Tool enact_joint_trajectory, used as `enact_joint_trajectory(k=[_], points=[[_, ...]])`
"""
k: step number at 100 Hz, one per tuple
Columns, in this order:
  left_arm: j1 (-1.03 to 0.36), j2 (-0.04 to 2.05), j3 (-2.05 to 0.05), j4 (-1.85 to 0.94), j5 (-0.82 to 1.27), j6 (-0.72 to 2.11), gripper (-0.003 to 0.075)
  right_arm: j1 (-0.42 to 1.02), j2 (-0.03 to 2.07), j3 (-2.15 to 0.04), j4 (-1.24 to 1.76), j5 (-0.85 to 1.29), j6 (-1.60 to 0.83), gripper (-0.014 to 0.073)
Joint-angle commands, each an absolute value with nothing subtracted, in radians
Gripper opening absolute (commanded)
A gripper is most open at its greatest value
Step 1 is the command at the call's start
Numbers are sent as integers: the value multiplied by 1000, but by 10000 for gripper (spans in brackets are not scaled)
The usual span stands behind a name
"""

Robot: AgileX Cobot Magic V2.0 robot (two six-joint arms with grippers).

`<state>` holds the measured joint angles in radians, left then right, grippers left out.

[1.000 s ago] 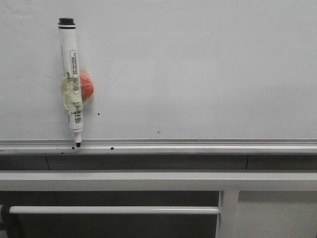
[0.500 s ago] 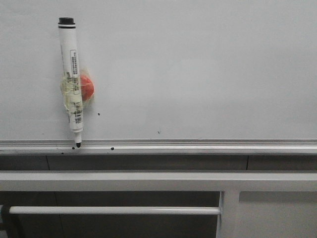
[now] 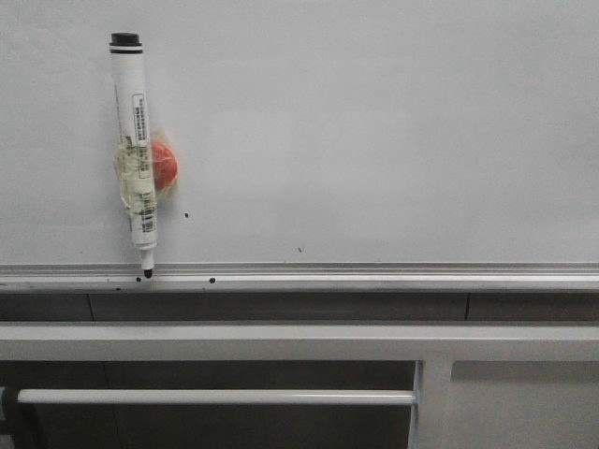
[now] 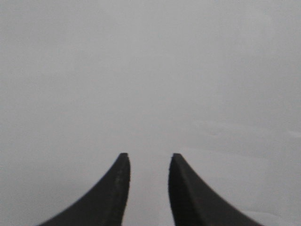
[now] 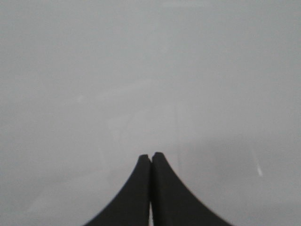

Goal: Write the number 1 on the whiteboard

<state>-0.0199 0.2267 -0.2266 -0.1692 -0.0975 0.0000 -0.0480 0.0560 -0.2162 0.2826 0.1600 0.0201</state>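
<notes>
The whiteboard [image 3: 374,131] is bare and wide open over its middle and right side, so a gripper could pass there. On the left side 1 marker pen [image 3: 134,154] stands in the way, nearly upright, its tip touching the silver ledge [image 3: 374,273]. A red magnet [image 3: 164,166] sits just behind it. Below the ledge, 2 pale frame bars [image 3: 281,340] run across and block the way.

Marker [image 3: 137,154] left on whiteboard [image 3: 374,131]
</notes>
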Motion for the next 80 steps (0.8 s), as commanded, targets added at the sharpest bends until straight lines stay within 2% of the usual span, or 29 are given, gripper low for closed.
enact_joint_trajectory(k=[1, 6, 23, 33, 48, 62, 80], points=[[-26, 245, -262, -164, -221, 0, 414, -47, 81, -250, 286, 180, 16, -63], [-26, 245, -262, -164, -255, 0, 438, -47, 81, -250, 295, 224, 16, -63], [-26, 245, -262, -164, -324, 0, 438, -47, 81, -250, 356, 225, 16, -63], [-26, 248, -273, -153, -237, 0, 439, -47, 83, -257, 381, 293, 0, -63], [-39, 305, -316, -115, -83, 0, 439, -47, 127, -315, 381, 426, -162, -63], [-129, 408, -376, -178, -65, 0, 439, -47, 216, -371, 381, 439, -253, -63], [-331, 520, -391, -164, -69, 0, 439, -47, 308, -382, 385, 440, -273, -63]])
